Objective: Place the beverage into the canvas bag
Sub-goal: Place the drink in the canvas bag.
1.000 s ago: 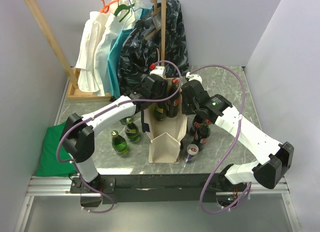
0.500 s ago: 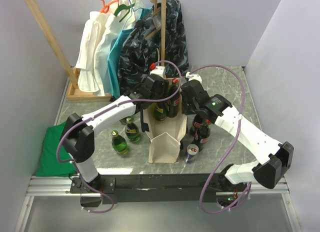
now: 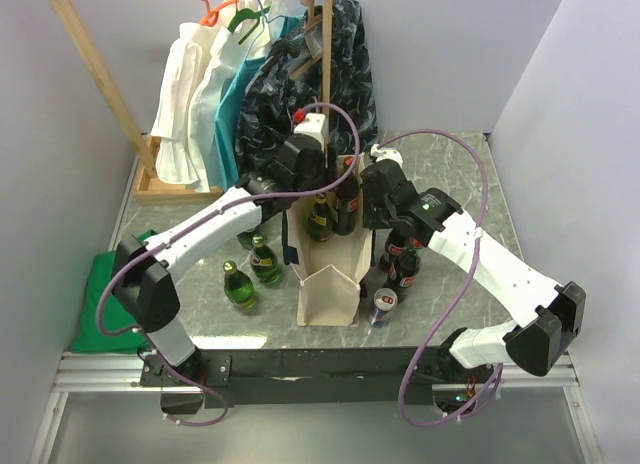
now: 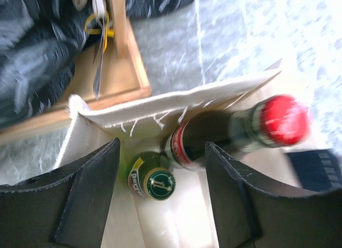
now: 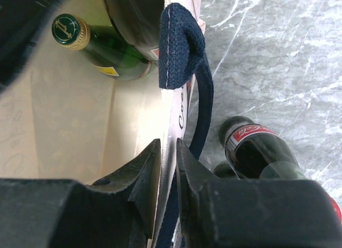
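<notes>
The left gripper (image 4: 163, 152) had spread wide and risen above the canvas bag (image 4: 160, 106), which stood midway along the table's (image 3: 450, 174) near edge. It left the red-capped cola bottle (image 4: 224, 130) leaning inside beside a green bottle (image 4: 152, 181), so that placement looked done. The right gripper (image 5: 168, 152), reaching in from the right, straddled the bag's rim with narrow jaws; whether it still pinched the canvas was unclear.

Top external: high behind bases, facing down over whole table (image 3: 450, 174). Both wrists: close, facing down into canvas bag (image 3: 328, 294), sharing green-capped bottle (image 4: 160, 183).
</notes>
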You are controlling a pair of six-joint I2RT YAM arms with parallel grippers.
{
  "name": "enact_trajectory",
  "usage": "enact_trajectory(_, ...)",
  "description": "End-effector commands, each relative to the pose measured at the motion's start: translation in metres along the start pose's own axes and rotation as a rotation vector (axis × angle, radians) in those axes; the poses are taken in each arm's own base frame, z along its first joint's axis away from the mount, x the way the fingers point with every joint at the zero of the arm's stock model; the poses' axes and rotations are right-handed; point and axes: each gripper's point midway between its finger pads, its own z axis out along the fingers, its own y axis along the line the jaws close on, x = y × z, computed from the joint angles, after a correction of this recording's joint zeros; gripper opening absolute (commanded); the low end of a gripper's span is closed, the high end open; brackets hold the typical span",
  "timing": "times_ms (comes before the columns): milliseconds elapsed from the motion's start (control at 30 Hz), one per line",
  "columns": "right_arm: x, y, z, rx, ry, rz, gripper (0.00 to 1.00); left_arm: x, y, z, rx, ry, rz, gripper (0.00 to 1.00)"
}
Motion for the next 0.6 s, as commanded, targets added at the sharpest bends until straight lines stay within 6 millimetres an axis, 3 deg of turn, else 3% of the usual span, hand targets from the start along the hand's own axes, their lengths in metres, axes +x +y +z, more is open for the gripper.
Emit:
enact_trajectory(0,-0.014,0.008,-0.004,-0.017,-0.037,0.018,0.26,-0.05,-0.014,-0.03,0.055,-0.108,-0.005,0.71)
enact_trajectory(567,-0.027,0.012,-0.013,-0.036,-0.063,0.009,0.31,-0.074,-0.005,-0.081,0.062,-0.166,0.002,0.76)
